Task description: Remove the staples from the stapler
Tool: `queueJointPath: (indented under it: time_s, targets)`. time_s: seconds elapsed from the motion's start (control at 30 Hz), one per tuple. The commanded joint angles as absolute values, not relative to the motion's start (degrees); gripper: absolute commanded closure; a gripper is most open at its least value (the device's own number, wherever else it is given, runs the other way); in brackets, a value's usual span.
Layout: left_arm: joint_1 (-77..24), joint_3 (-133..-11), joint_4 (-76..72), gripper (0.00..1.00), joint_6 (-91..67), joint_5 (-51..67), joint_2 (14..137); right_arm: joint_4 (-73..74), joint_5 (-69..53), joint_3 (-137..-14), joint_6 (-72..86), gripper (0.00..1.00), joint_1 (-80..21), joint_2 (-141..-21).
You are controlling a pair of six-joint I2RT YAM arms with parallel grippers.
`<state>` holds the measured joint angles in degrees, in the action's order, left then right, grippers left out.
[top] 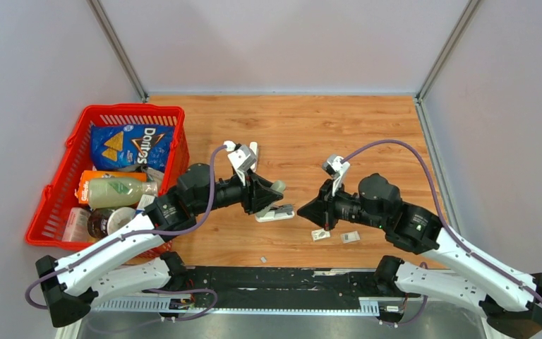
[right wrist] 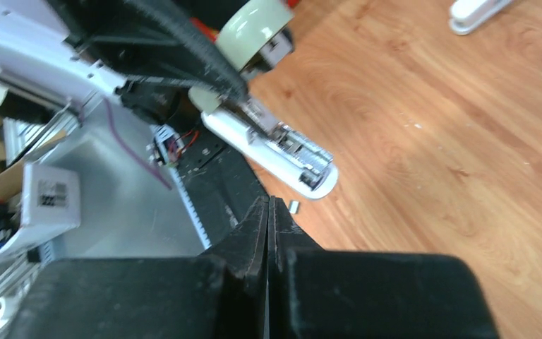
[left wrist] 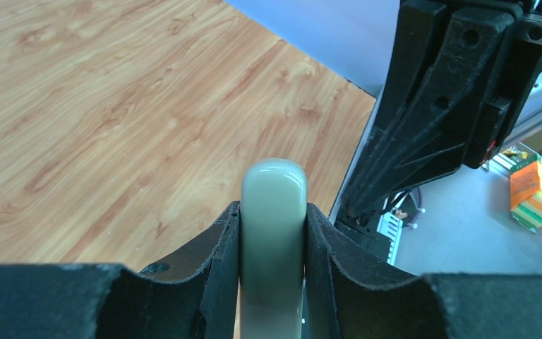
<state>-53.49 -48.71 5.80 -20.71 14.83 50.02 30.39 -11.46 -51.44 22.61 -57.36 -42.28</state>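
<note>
The stapler (top: 276, 211) hangs open in the air, with a white base and a bare metal magazine (right wrist: 293, 145). My left gripper (top: 268, 194) is shut on its pale grey-green lid (left wrist: 274, 233) and holds the lid raised. My right gripper (top: 303, 210) is shut and looks empty, its tips (right wrist: 269, 212) just off the stapler's front end. Two small flat whitish things (top: 320, 234) (top: 351, 237) lie on the table below the right gripper. A tiny piece (top: 263, 259) lies near the front edge. One small whitish thing lies beside my right fingertips.
A red basket (top: 171, 113) with a Doritos bag, a bottle and jars stands at the left. A second white stapler (top: 253, 151) lies behind the left wrist and shows in the right wrist view (right wrist: 476, 10). The metal rail (top: 268, 275) runs along the near edge.
</note>
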Motion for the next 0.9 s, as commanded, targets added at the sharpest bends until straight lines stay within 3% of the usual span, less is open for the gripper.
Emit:
queueJointPath:
  time_s: [0.0, 0.4, 0.87]
  targets:
    - [-53.44, -48.52, 4.39, 1.00, -21.44, 12.40, 49.83, 25.06, -1.16, -53.52, 23.55, 1.00, -57.74, -45.87]
    - [-53.44, -47.03, 4.66, 1.00, -25.05, 6.69, 50.62, 10.82, 2.55, -53.00, 24.26, 1.00, -58.18, -59.49]
    - [-53.44, -46.58, 7.47, 1.00, -29.44, -2.99, 54.49, -4.74, -2.11, -40.70, 28.47, 1.00, -60.64, -64.07]
